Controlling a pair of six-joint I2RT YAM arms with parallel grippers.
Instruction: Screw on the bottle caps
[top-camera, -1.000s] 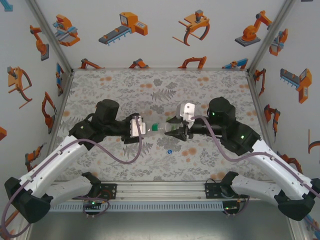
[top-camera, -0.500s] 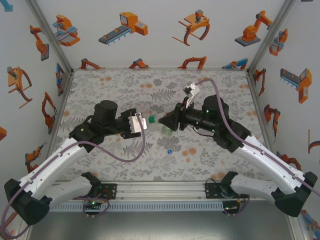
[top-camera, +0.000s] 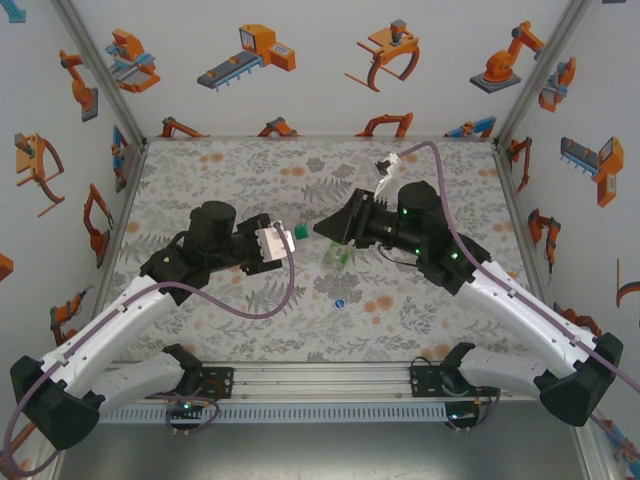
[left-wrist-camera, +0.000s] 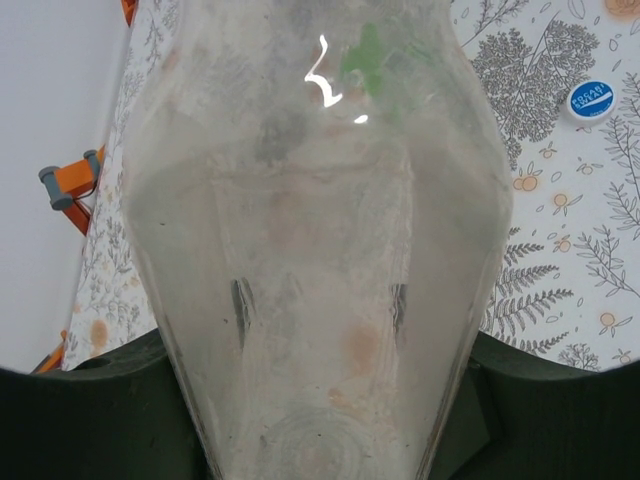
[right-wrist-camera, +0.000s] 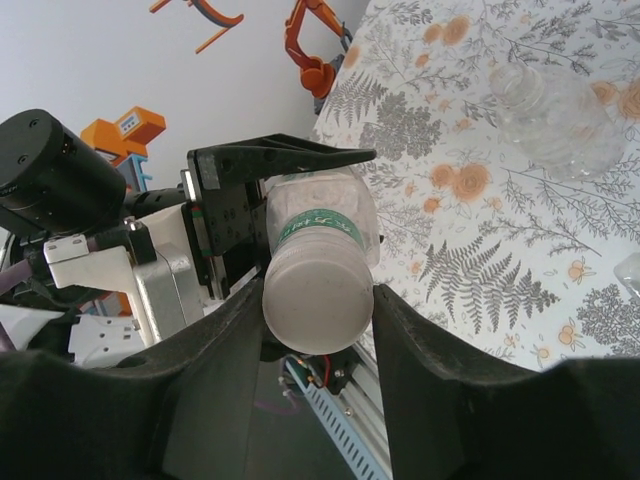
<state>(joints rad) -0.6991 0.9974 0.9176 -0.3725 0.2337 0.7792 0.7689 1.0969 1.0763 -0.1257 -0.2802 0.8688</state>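
My left gripper (top-camera: 288, 239) is shut on a colourless bottle (left-wrist-camera: 320, 250), held level with its neck pointing right. A green band (right-wrist-camera: 318, 222) rings that neck. A white cap (right-wrist-camera: 318, 292) sits at the neck's end, and my right gripper (right-wrist-camera: 318, 300) is shut on it, one finger touching each side. In the top view the right gripper (top-camera: 318, 229) meets the left one at mid-table. The green bottle (top-camera: 337, 257) lies on the table just below them. A blue cap (top-camera: 340, 302) lies nearer the front, and shows again as the blue cap (left-wrist-camera: 592, 100) in the left wrist view.
A second colourless bottle (right-wrist-camera: 555, 110) lies on its side on the flowered table (top-camera: 230, 170). The right arm's cable (top-camera: 455, 200) arcs above its wrist. Walls with robot pictures close in the back and both sides.
The right gripper has left the spot over the green bottle, moved toward the back, and turned to face the left gripper's bottle neck. The left gripper has edged slightly toward the back.
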